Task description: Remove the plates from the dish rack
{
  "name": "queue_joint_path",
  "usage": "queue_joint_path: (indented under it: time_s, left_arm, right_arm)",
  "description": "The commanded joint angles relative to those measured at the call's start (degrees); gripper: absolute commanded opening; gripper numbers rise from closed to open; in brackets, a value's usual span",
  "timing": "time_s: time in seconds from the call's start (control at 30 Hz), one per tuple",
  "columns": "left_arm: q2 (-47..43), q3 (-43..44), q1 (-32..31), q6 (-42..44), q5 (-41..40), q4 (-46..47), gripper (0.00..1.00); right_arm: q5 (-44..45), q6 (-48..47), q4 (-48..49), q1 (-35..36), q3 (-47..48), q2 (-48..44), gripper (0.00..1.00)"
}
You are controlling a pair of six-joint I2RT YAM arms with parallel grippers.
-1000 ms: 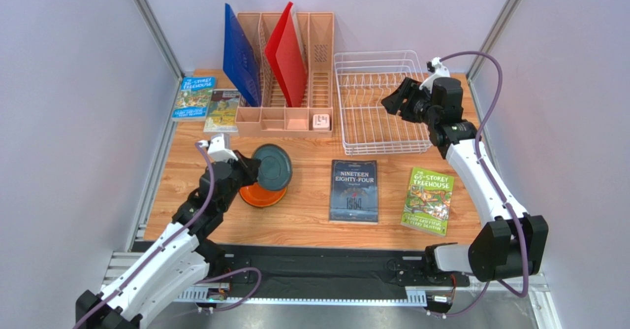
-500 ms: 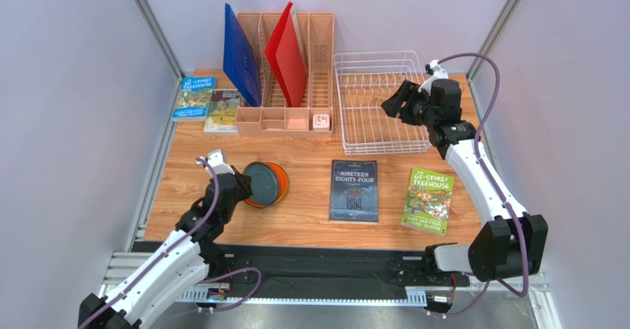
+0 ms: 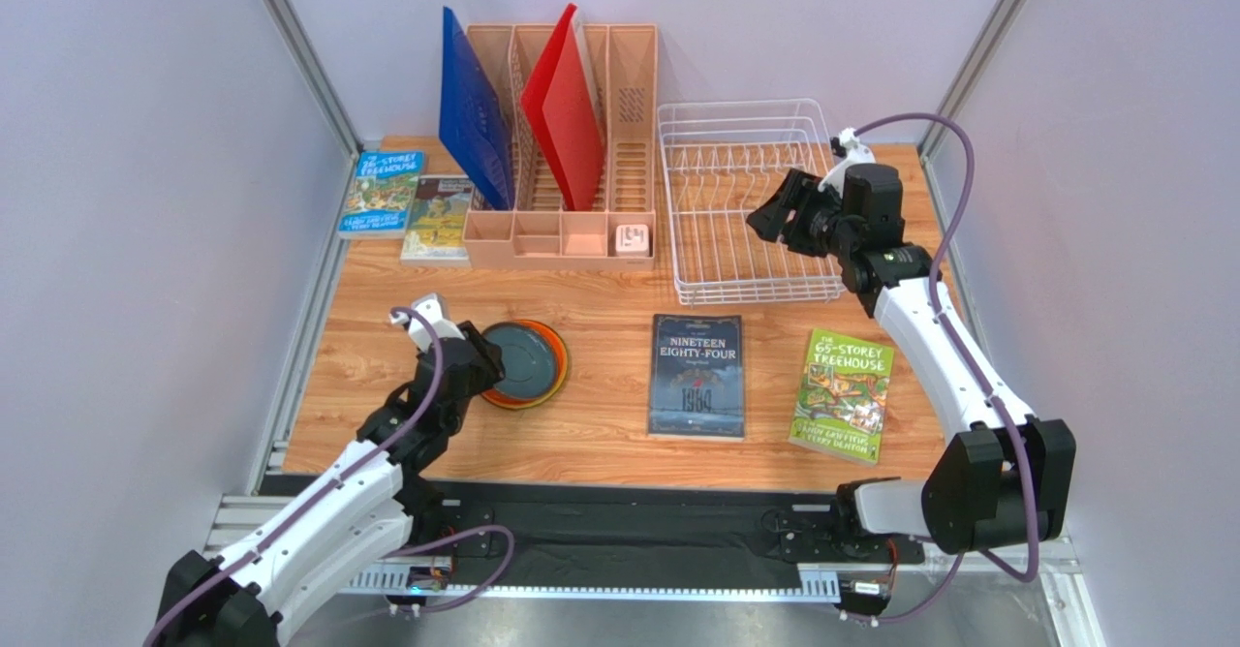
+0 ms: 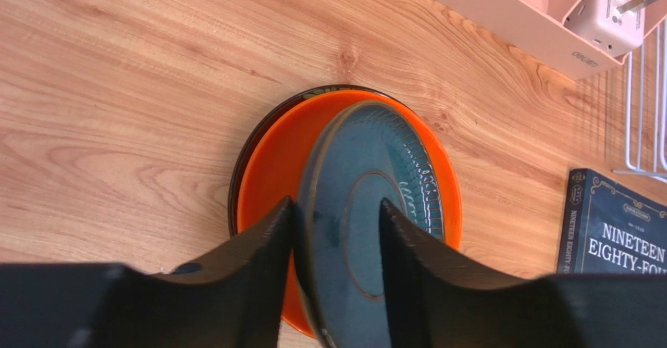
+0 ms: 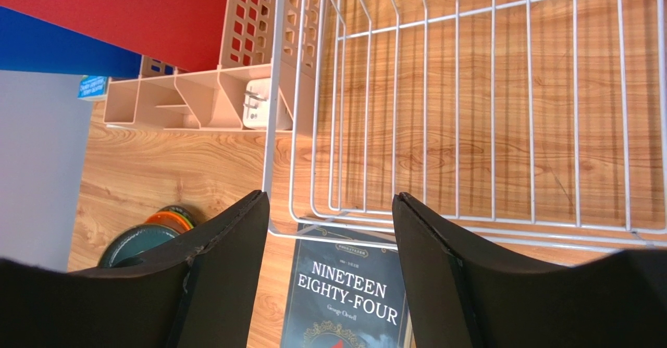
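Left wrist view: the left claw (image 4: 337, 207) is letting go of the teal-grey plate's rim over the orange plate (image 4: 262, 168) on the desk (image 4: 117, 90); best to settle it flat before backing away. The right claw (image 5: 329, 203) hangs spread above the dish rack (image 5: 501, 129).

LOG | dark book (image 3: 696, 374): I read "NINETEEN EIGHTY-FOUR" | green book (image 3: 843, 394): "THE 65-STOREY TREEHOUSE" | blue book (image 3: 382, 191): "STOREY TREEHOUSE", number unreadable to me | neighbouring book (image 3: 437, 217): title illegible
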Motion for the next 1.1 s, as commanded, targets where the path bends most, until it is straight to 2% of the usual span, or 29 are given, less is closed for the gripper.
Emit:
queue_joint_path:
  time_s: [0.0, 0.03, 0.17, 0.23, 0.37, 0.4, 0.77, 0.9, 1.07]
  left_arm:
    - [-1.4, 1.2, 0.0, 1.6, -1.4, 1.0, 0.55]
    - [-1.7, 1.3, 0.0, 1.9, -1.8, 0.9, 0.60]
    - [-2.8, 3.2, 0.0, 3.3, -1.9, -0.9, 0.69]
    - [-2.8, 4.2, 0.0, 3.9, -2.2, -2.1, 0.84]
    - [-3.2, 8.7, 0.0, 6.1, -1.8, -5.2, 0.93]
    - [-3.4, 9.6, 0.0, 8.1, -1.1, -5.4, 0.99]
    - [1.8, 29.0, 0.0, 20.0, 6.2, -10.5, 1.00]
    - [3.4, 32.5, 0.0, 23.0, 8.4, -11.7, 1.00]
    - [4.3, 34.7, 0.0, 26.0, 10.7, -11.5, 1.00]
  right_arm:
    - [1.1, -2.5, 0.5, -0.2, -1.2, -2.0, 0.65]
    - [1.9, -3.1, 0.1, -0.2, -1.3, -2.1, 0.65]
    - [3.3, -4.1, -0.7, -0.2, -1.6, -2.0, 0.65]
    - [3.6, -4.3, -0.8, -0.2, -1.8, -2.2, 0.65]
    - [6.5, -5.6, -1.7, -0.2, -1.9, -2.8, 0.66]
    - [7.7, -5.9, -1.8, -0.2, -2.1, -3.7, 0.67]
    - [14.5, -10.1, -3.6, -0.3, -2.3, -13.3, 0.68]
    - [19.8, -12.3, -3.1, -0.1, -4.3, -17.2, 0.68]
    - [21.5, -13.0, -1.7, -0.2, -6.2, -20.4, 0.69]
